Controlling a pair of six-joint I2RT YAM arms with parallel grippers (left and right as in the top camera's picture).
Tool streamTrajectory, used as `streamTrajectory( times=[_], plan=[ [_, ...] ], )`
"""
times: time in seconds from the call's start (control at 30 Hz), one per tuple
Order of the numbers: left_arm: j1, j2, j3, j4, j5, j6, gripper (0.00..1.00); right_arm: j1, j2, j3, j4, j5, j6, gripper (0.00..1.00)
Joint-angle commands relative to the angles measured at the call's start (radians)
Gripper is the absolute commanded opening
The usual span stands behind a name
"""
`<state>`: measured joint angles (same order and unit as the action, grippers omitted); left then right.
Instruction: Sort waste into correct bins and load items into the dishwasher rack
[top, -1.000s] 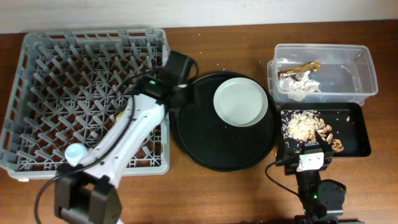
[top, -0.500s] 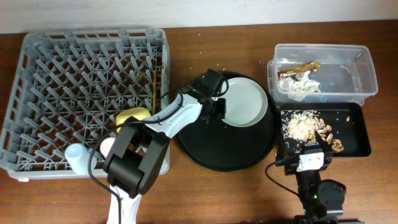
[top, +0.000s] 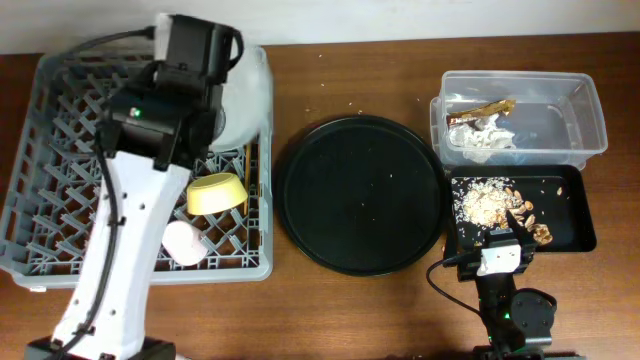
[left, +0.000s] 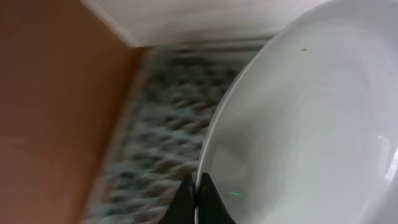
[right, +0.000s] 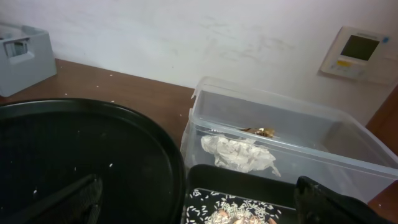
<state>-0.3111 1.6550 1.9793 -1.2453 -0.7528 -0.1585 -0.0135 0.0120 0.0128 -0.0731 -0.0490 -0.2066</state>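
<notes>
My left gripper (left: 196, 196) is shut on the rim of the pale grey plate (left: 298, 112), held on edge over the back right part of the grey dishwasher rack (top: 60, 130). From overhead the plate (top: 245, 88) is a blur beside the left arm. The yellow bowl (top: 217, 193), pink cup (top: 183, 243) and chopsticks (top: 249, 172) lie in the rack. The clear tub (top: 575, 120) holds tissue (top: 485, 135) and a brown wrapper (top: 482, 108). Food scraps (top: 488, 202) lie in the small black tray (top: 572, 215). My right gripper (top: 505, 232) stands open at that tray's near edge, empty.
The large round black tray (top: 360, 195) lies bare between the rack and the bins. In the right wrist view the tub (right: 348, 149) with tissue (right: 239, 154) stands just ahead, the round tray (right: 81, 149) to the left. Crumbs dot the wooden table (top: 350, 75).
My left gripper shut on the plate's edge at the round tray, lifted it and swung it left over the rack. The round tray is now bare. The right arm has not moved.
</notes>
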Motion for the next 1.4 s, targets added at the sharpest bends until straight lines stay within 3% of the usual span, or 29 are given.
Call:
streamTrajectory(
  times=[0.0, 0.1, 0.2, 0.4, 0.43, 0.47, 0.53, 0.6, 0.77, 0.83, 0.93, 1.1, 1.27, 1.37],
  plan=[
    [0.027, 0.042, -0.081, -0.024, -0.321, 0.059, 0.00, -0.007, -0.005, -0.007, -0.001, 0.002, 0.005, 0.98],
    [0.066, 0.060, -0.263, 0.040, -0.451, 0.058, 0.00, -0.007, -0.005, -0.007, -0.001, 0.002, 0.005, 0.98],
    [0.106, 0.066, -0.456, 0.227, -0.509, 0.059, 0.00, -0.007, -0.005, -0.007, -0.001, 0.002, 0.005, 0.98],
    [0.112, 0.067, -0.546, 0.340, -0.383, 0.059, 0.01, -0.007, -0.005, -0.007, -0.001, 0.002, 0.005, 0.98],
    [0.111, 0.067, -0.545, 0.340, -0.326, 0.059, 0.16, -0.007, -0.005, -0.007, -0.001, 0.002, 0.005, 0.98],
    [0.110, 0.062, -0.545, 0.335, -0.256, 0.059, 0.61, -0.007, -0.005, -0.007, -0.001, 0.002, 0.005, 0.98],
    [0.105, 0.035, -0.536, 0.320, -0.140, 0.058, 0.72, -0.007, -0.005, -0.007, -0.001, 0.002, 0.005, 0.98],
    [0.104, -0.048, -0.504, 0.276, 0.096, 0.050, 0.99, -0.007, -0.005, -0.007, -0.001, 0.002, 0.005, 0.99],
    [0.104, -0.393, -0.484, 0.199, 0.640, 0.025, 0.99, -0.007, -0.005, -0.007, -0.001, 0.002, 0.005, 0.98],
    [0.104, -0.493, -0.484, 0.192, 0.752, 0.025, 0.99, -0.007, -0.005, -0.007, -0.001, 0.002, 0.005, 0.98],
    [0.105, -0.641, -0.484, 0.065, 0.673, 0.033, 0.99, -0.007, -0.005, -0.007, -0.001, 0.002, 0.005, 0.98],
    [0.121, -0.871, -0.586, 0.105, 0.435, -0.080, 0.99, -0.007, -0.005, -0.007, -0.001, 0.002, 0.005, 0.98],
    [0.270, -1.273, -1.123, 0.525, 0.529, -0.080, 0.99, -0.007, -0.005, -0.007, -0.001, 0.002, 0.005, 0.98],
    [0.283, -1.474, -1.400, 0.726, 0.563, -0.080, 0.99, -0.007, -0.005, -0.007, -0.001, 0.002, 0.005, 0.98]
  ],
)
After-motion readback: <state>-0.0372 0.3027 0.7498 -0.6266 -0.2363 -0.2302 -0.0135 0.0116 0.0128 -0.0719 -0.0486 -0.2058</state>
